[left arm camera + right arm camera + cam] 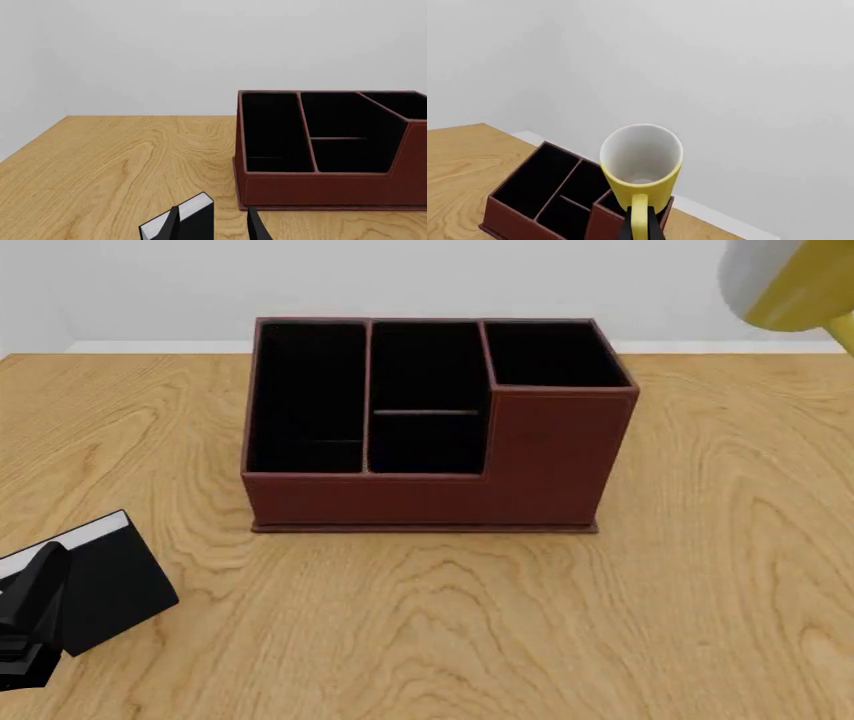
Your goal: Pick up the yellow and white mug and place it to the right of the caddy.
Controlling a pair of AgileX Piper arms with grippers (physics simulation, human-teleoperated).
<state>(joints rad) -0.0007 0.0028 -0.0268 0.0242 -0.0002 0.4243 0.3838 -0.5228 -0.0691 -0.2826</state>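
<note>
A pale grey wall stands behind a light wooden counter (441,620) with a strong grain.

In the right wrist view, the right claw (640,227) is pinching the yellow loop handle of the mug (642,167), its dark fingertips pressed against either side of the handle at the lower edge of the picture. The mug is lifted clear of the counter, its white inside open toward the camera and its yellow outside below. In the front view only part of the mug shows, at the upper right corner, high above the counter and off to the right of the caddy (427,440), with a white patch beside the yellow.

The caddy sits on the counter near the middle, a reddish-brown box with black-lined compartments. Its right end section is taller than the rest, and the middle section has a low divider across it.

The left claw (213,225) is low near the front left of the counter, its two dark fingers spread apart with nothing between them. Just beside it lies a small black book (107,580) with a white edge, well apart from the caddy and to its front left.
</note>
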